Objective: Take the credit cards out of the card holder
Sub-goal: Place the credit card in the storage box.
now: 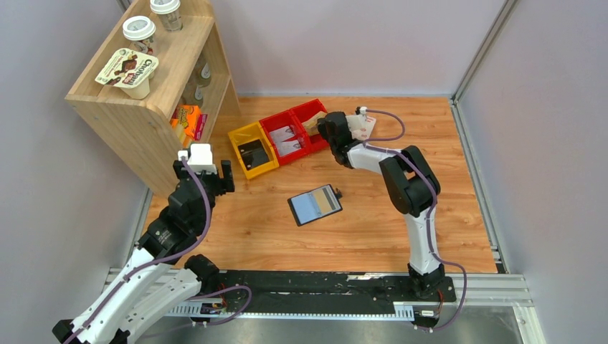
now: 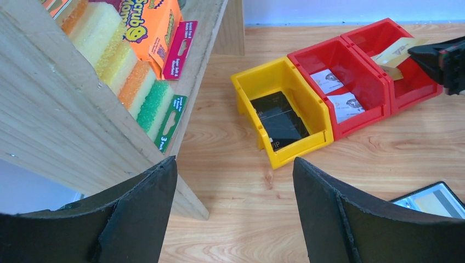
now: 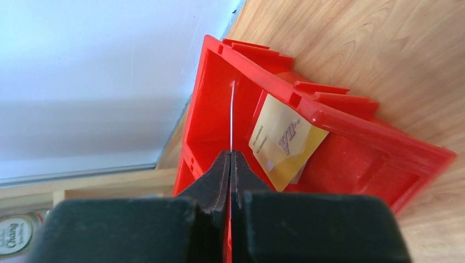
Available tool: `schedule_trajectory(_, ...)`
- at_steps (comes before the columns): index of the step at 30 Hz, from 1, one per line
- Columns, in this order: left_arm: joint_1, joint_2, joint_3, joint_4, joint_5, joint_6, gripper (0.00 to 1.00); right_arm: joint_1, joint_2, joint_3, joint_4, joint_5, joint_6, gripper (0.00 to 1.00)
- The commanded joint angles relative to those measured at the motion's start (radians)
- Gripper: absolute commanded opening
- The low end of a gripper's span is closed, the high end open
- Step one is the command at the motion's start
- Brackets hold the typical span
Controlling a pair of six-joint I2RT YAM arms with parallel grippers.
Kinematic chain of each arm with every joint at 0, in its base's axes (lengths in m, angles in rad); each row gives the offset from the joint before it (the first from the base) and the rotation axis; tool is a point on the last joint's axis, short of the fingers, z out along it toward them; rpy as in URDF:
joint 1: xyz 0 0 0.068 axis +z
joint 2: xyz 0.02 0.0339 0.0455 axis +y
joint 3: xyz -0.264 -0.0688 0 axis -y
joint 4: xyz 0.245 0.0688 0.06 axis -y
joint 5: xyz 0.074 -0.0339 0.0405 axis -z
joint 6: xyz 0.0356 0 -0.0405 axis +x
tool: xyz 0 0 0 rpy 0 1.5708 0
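We note right gripper (image 3: 231, 159) clamping thin golden-beige credit card (image 2: 395, 52) edge-on above red plastic bin (image 3: 351, 118) | second gold card (image 3: 282, 139) lies below it, delivered | open black bifold card holder (image 1: 315, 204) well in front of the bins; we judge one card left inside | left gripper (image 2: 233, 164) wide, empty

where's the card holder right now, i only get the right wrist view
Observer: The card holder lies open on the table, roughly between the two arms, with nothing touching it.
Operator: any card in it
Observer: A tan patch shows on its right half, possibly a card; too small to be sure.
Operator: and the left arm
Observer: The left gripper hovers beside the wooden shelf, jaws open and empty.
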Motion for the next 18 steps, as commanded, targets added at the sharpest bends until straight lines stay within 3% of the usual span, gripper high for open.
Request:
schedule_trajectory(1, 0.003, 0.004, -0.001, 0.029, 0.005, 0.019, 0.84, 0.035, 0.053, 0.133, -0.047, 0.141, 0.007, 0.00)
schedule_trajectory(13, 0.006, -0.013, -0.004, 0.031, 0.017, 0.016, 0.84, 0.062, 0.113, 0.203, -0.181, 0.169, 0.017, 0.01)
schedule_trajectory(18, 0.006, -0.015, -0.002, 0.031, 0.017, 0.016, 0.84, 0.072, 0.115, 0.214, -0.212, 0.160, -0.012, 0.09)
